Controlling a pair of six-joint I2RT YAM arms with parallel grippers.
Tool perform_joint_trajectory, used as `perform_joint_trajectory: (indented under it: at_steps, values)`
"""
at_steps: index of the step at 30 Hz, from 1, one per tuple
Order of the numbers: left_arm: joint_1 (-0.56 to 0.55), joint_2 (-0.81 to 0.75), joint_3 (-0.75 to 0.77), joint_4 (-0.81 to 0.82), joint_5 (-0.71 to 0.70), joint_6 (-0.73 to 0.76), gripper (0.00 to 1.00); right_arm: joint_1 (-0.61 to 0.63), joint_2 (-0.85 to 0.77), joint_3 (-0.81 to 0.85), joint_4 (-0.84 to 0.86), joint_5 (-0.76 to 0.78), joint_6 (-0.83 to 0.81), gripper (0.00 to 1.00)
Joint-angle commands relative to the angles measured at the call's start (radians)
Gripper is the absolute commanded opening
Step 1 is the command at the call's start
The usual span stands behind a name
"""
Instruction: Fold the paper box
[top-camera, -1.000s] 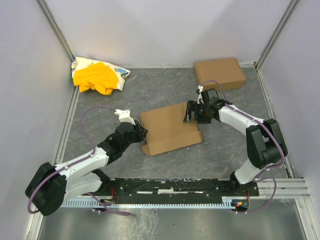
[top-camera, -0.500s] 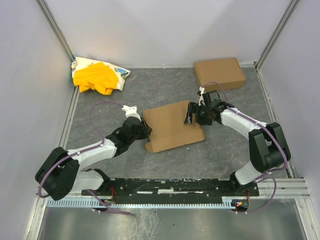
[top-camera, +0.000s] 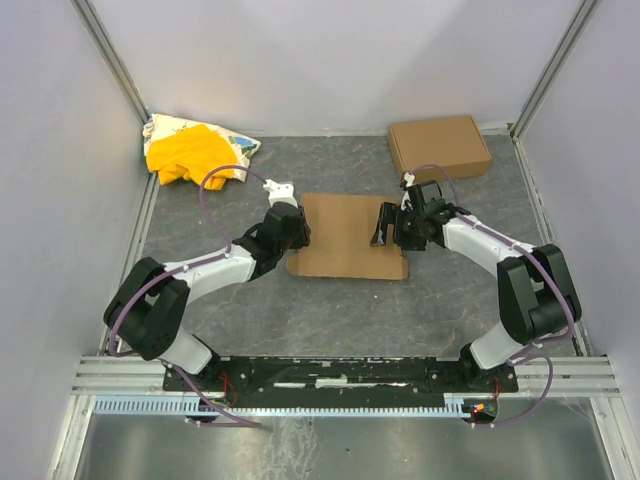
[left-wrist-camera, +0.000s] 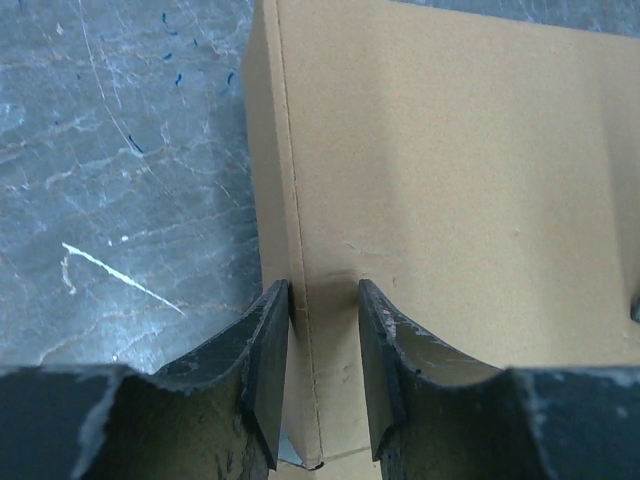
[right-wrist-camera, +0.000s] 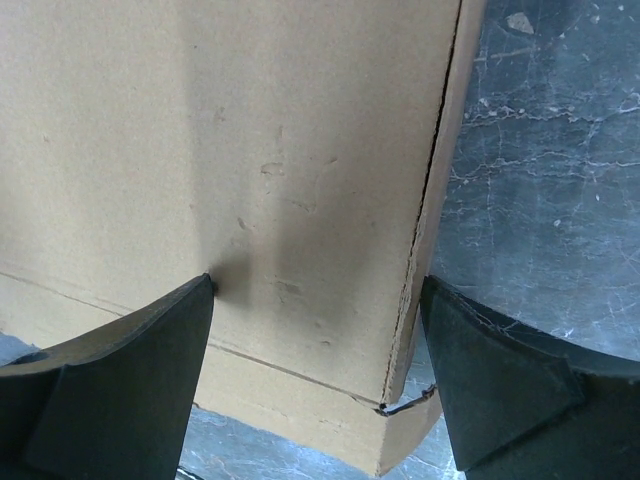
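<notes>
The paper box lies flat and not fully closed on the grey table, a shallow brown cardboard mailer. My left gripper is at its left edge. In the left wrist view the fingers are nearly closed and straddle the box's left corner fold, one finger on the side wall and one on the lid. My right gripper is at the box's right edge. In the right wrist view it is wide open over the box: one finger touches the lid, the other stands outside the right wall.
A ready-made compact cardboard box sits at the back right. A yellow-and-white cloth heap lies at the back left. White walls enclose the table on three sides. The arms' mounting rail runs along the near edge.
My left gripper has swung away from the bases and to the right with the box's left edge. The box has turned from tilted to square. The right gripper has barely moved.
</notes>
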Motion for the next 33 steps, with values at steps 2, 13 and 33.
perform_joint_trajectory:
  at_steps: [2, 13, 33]
  values:
    - [0.009, 0.010, 0.080, 0.070, 0.002, 0.046, 0.41, 0.013, 0.000, 0.065, 0.043, -0.012, 0.020, 0.90]
    - [0.049, -0.077, 0.134, -0.155, -0.182, 0.071, 0.83, 0.012, -0.251, 0.002, -0.023, 0.285, 0.022, 0.99]
    - [0.050, -0.343, -0.318, 0.123, -0.063, -0.014, 0.99, 0.007, -0.424, -0.362, 0.163, 0.104, 0.037, 0.99]
